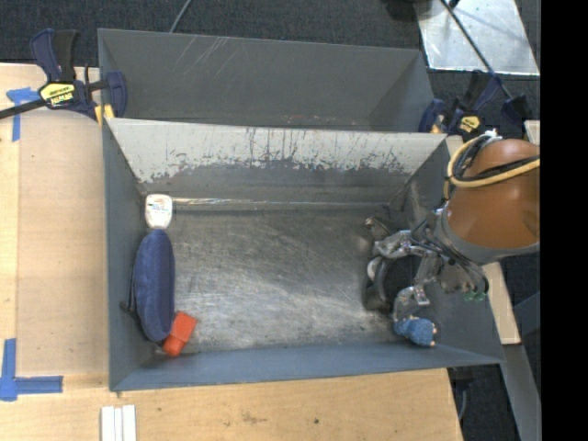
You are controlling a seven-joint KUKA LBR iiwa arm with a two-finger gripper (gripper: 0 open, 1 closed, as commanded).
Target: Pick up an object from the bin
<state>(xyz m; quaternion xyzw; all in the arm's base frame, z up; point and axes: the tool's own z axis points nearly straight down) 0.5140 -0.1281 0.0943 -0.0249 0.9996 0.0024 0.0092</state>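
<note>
Grey bin [276, 265] with a few loose things inside, gripper [411, 288] low at its right end.
Along the left wall: small white piece [159, 210], long dark-blue soft bundle [153, 283], orange block [180, 331] touching the bundle's near end. In the near right corner: small blue fuzzy lump [415, 331], rounded, just beside the gripper. Grip state impossible to tell.

My one camera looks down on the grey bin [276, 265], tilted from its near side so the far wall [276, 159] faces me; close enough that the bin spans most of the width; the arm [491, 209] reaches in from the right.
</note>
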